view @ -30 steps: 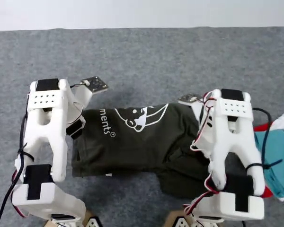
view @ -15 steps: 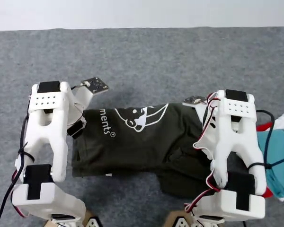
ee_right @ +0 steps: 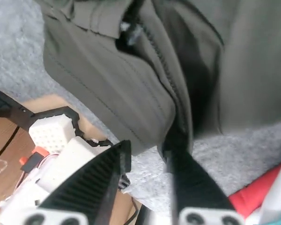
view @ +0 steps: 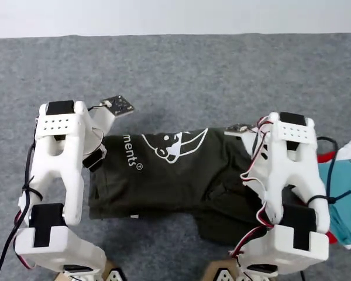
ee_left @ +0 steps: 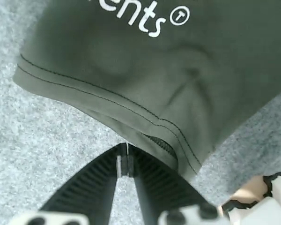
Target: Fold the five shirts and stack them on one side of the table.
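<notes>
Shirt (view: 175, 170) of dark olive cloth lies flat on the grey table (view: 181, 76) between the two arms, its white print (view: 169, 146) facing up and its lower part bunched into loose folds toward the right arm. At the table's right edge sits a pile of teal and red shirts (view: 346, 199), just beside the olive one. We judge the step in hand to be taking hold of both ends of the shirt for a fold. The left claw (ee_left: 126, 161) has its tips pressed together right at the edge of the stitched hem (ee_left: 107, 93); we cannot tell whether any cloth is caught between them, and it looks more like a touch beside the hem than a hold on it. The right claw (ee_right: 147, 149) stands spread, one finger on either side of a folded edge of the shirt, with nothing pinched yet. To do this well, we would first make sure of the left hold: if the tips have missed the hem, we part them, push a little further over the cloth and shut them on the doubled seam, where the fabric is firmest. On the right we would close over both layers of the fold, not the top one alone, or the lower layer will drag and crease. Then we would lift both ends level and carry them across together, keeping the cloth lightly taut. We would also keep the right arm off the neighbouring pile, which is close enough to snag.
</notes>
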Robot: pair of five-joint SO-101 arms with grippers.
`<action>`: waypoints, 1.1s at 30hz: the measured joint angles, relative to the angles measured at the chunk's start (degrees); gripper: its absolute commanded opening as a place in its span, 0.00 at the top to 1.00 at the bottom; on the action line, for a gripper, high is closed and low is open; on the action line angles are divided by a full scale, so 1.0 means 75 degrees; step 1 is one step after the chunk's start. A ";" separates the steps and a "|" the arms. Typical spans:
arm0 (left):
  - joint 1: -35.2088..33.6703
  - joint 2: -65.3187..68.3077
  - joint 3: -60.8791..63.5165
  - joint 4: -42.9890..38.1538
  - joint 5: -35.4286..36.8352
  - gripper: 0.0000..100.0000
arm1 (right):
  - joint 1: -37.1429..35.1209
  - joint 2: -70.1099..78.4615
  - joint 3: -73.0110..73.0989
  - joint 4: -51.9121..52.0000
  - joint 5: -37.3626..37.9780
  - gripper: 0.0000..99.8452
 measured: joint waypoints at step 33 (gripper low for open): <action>0.0000 0.0000 0.0000 0.0000 0.0000 0.99 | 0.0070 0.0422 -0.0023 -0.0012 0.0340 0.74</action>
